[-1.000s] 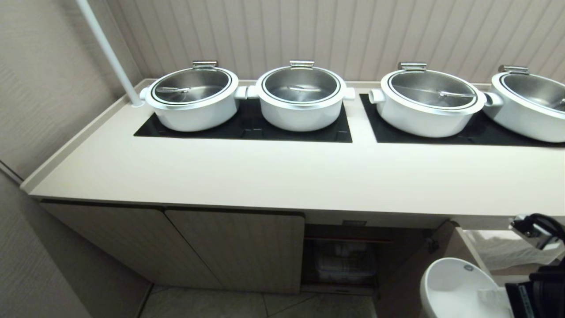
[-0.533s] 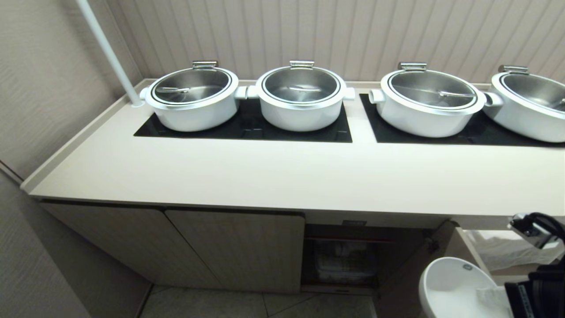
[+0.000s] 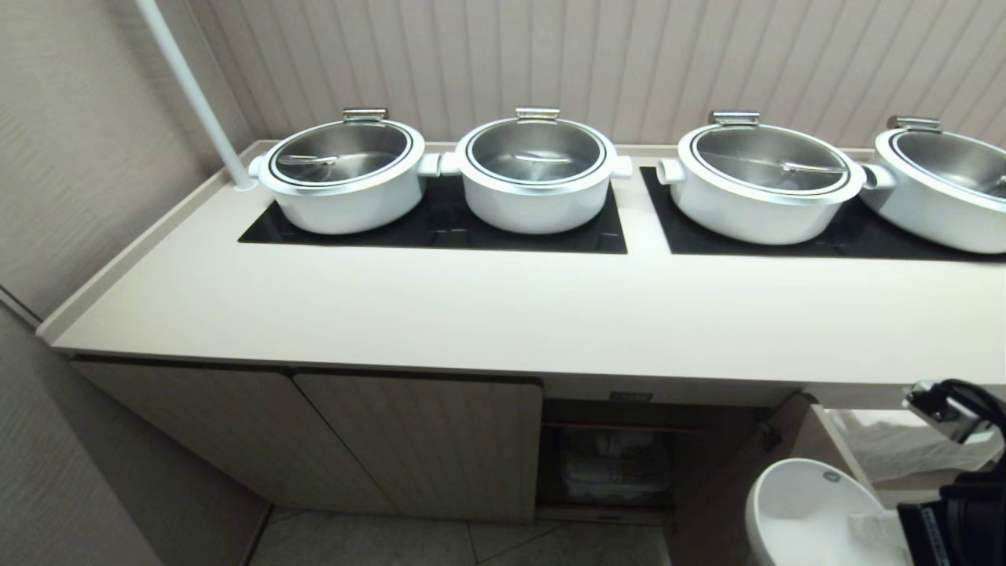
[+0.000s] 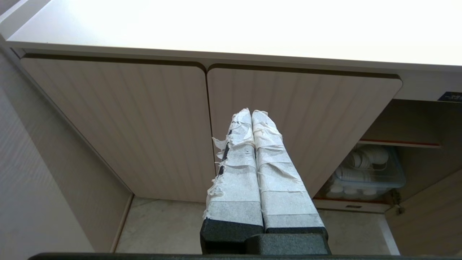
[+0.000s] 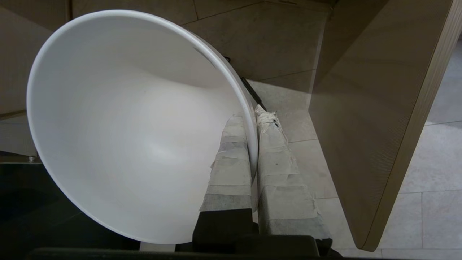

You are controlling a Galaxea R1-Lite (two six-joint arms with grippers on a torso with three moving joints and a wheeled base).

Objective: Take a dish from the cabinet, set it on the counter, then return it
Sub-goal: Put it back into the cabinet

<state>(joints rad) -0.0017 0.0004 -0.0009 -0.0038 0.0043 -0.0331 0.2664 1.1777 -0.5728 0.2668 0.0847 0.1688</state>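
The left end effector (image 4: pixel 251 115), at the lower centre of the left wrist view, has two long fingers wrapped in white tape, frayed and torn along the edges, on a black textured base. The right end effector (image 5: pixel 252 115), at the lower centre of the right wrist view, has the same taped fingers (image 5: pixel 276 169) with a grey tinge near the bottom, on a black block. At the lower right edge of the head view the right arm (image 3: pixel 955 519) is black, with a looping black cable (image 3: pixel 971 393) and a shiny metal fitting (image 3: pixel 935 405) above it

Ribbed beige wall (image 3: pixel 629 63), tiled floor (image 3: pixel 471 542)
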